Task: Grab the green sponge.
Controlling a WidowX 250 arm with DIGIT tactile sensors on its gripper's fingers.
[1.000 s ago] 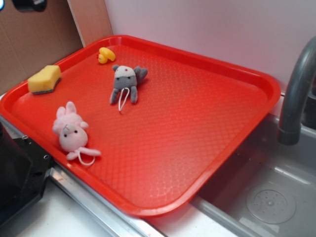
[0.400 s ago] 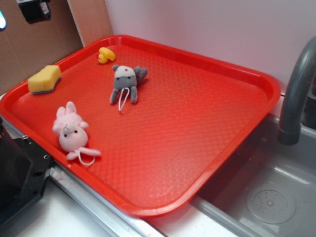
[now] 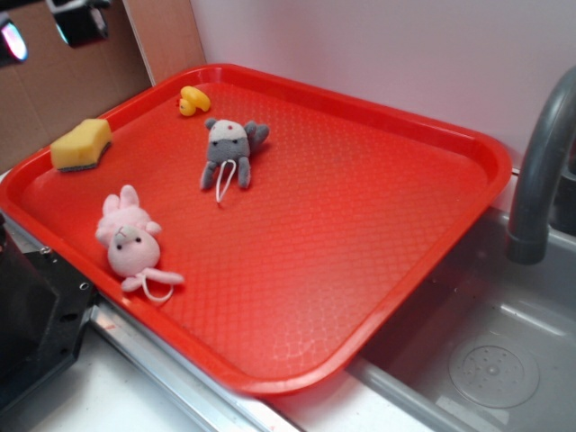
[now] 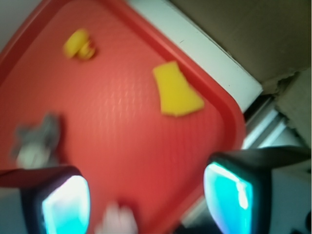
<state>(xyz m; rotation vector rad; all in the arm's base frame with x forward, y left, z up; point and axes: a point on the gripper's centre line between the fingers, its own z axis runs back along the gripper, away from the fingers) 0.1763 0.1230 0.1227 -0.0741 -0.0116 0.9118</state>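
From where I sat at the controls, the grab had not begun in any real sense. The gripper hung high above the near-left corner of the red tray, its two fingers spread wide with nothing between them — the wrist view showed both pads glowing cyan, well apart. In the exterior view only a dark scrap of the arm poked in at the top left, well clear of everything.

The green sponge lay flat on the tray floor near the left rim, yellow foam up and its thin dark scouring layer underneath, untouched. In the wrist view the sponge sat ahead of the open fingers, not between them, so I judged that the whole approach was still to do: line up over it, come down, close, lift.

Counting what was on the tray: one sponge, one yellow rubber duck at the far left edge, one grey plush toy just beside the duck, and one pink plush bunny at the near edge. All four lay apart from one another. Off the tray to the right I saw one grey faucet over a sink basin.
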